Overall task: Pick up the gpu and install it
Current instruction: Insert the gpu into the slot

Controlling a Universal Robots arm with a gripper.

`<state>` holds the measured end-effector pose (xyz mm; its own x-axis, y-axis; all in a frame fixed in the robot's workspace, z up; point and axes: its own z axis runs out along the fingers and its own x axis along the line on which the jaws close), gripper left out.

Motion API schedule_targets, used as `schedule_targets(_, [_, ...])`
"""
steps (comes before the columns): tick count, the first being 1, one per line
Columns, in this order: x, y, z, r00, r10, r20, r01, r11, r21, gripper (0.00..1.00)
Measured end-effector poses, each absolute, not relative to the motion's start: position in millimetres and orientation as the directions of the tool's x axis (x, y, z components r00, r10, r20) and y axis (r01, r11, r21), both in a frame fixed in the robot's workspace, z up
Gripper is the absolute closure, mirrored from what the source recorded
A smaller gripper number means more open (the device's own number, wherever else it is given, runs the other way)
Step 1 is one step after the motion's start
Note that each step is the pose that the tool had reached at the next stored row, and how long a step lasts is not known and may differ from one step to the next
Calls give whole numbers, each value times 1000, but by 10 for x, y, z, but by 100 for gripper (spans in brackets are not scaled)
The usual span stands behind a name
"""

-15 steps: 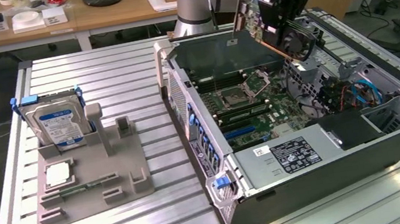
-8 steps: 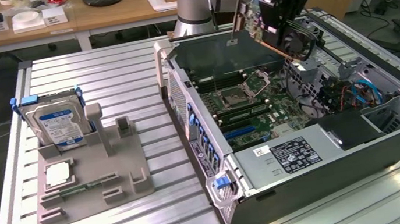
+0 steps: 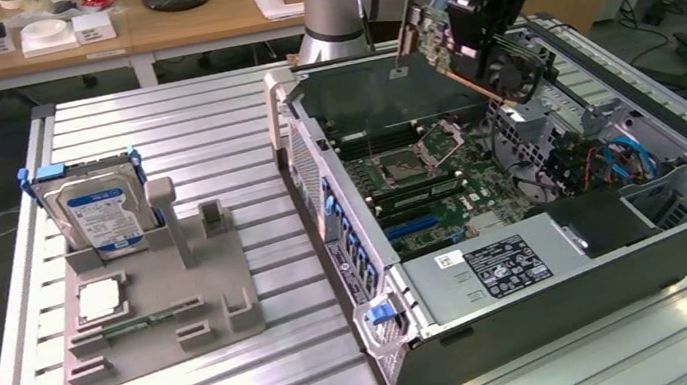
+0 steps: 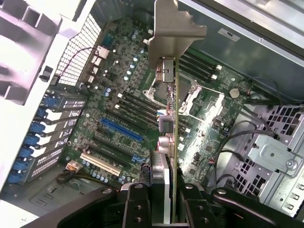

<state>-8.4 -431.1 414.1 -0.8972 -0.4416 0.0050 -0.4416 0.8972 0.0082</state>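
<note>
Slatted metal surface [image 3: 174,135] carries the open computer case [image 3: 538,327]; over its motherboard [image 4: 118,95] your jaws pinch the gpu [image 4: 174,99] around its middle, edge-on with the silver bracket [image 4: 173,23] outermost, likely to square it with the blue slot [image 4: 121,129].

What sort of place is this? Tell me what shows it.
Probably a robotics lab set up for PC assembly: an open computer case on a slatted metal table, a parts fixture beside it, office desks behind.

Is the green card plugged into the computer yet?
No, the gripper holds the gpu in the air above the motherboard, not seated in any slot.
</note>
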Motion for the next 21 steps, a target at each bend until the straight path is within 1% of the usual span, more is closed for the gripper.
schedule_targets(21, [-84,-4311,4140,-845,-534,5,-534,845,8,72])
